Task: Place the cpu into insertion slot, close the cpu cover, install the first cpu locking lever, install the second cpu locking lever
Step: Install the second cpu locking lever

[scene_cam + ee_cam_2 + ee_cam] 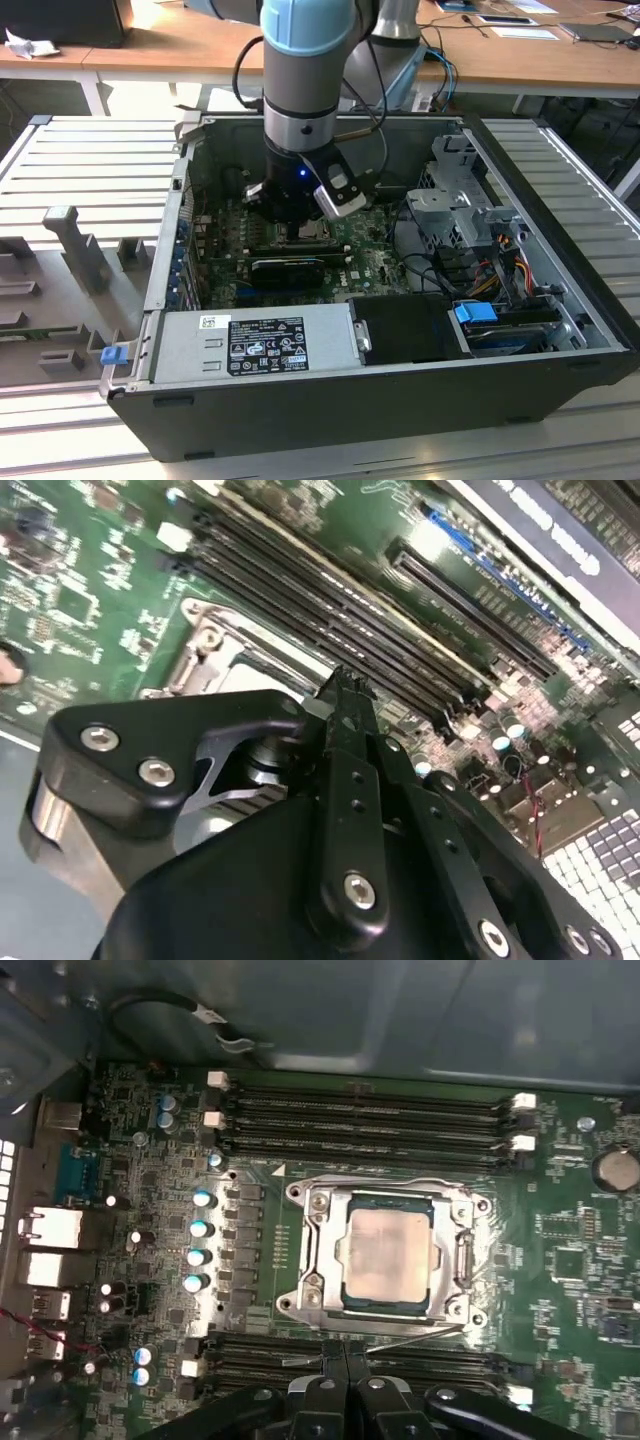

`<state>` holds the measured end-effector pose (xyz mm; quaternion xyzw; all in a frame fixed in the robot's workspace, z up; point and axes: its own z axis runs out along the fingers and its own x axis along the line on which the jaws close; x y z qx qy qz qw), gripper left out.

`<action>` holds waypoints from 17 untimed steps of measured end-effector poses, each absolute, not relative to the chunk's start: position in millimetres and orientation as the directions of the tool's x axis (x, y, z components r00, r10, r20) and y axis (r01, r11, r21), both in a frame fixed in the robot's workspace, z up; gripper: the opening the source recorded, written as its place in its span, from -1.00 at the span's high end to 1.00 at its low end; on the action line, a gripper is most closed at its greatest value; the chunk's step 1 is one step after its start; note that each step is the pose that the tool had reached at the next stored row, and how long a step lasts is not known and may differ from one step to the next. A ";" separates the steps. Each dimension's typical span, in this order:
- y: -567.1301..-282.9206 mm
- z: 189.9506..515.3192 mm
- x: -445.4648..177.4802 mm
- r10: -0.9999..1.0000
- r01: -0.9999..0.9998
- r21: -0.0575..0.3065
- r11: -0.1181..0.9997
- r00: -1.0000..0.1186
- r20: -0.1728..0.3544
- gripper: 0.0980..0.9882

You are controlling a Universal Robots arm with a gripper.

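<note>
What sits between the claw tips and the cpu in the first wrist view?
In the first wrist view, black memory slots, a thin metal lever rod and the silver socket frame's edge lie between claw and pale square cpu.

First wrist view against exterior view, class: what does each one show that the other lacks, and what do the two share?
First wrist view alone: the cpu lying flat in the insertion slot, with the cpu cover down around it, a thin lever wire beside the frame, and the gripper close to that edge, fingers together.

Exterior view alone: the whole computer case, the power supply, the drive cage and the robot arm reaching in.

Both: the green motherboard and the gripper low over the socket area.
</note>
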<state>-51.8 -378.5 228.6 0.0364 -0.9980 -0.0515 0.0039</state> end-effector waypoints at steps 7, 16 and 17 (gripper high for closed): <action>-379.2 217.1 -57.4 -0.073 -0.072 0.117 0.990 -0.997 0.003 0.98; -394.2 211.6 -65.5 -0.074 -0.073 0.191 0.979 -0.997 -0.003 0.98; -397.8 210.9 -65.6 -0.074 -0.073 0.208 0.975 -0.997 -0.004 0.98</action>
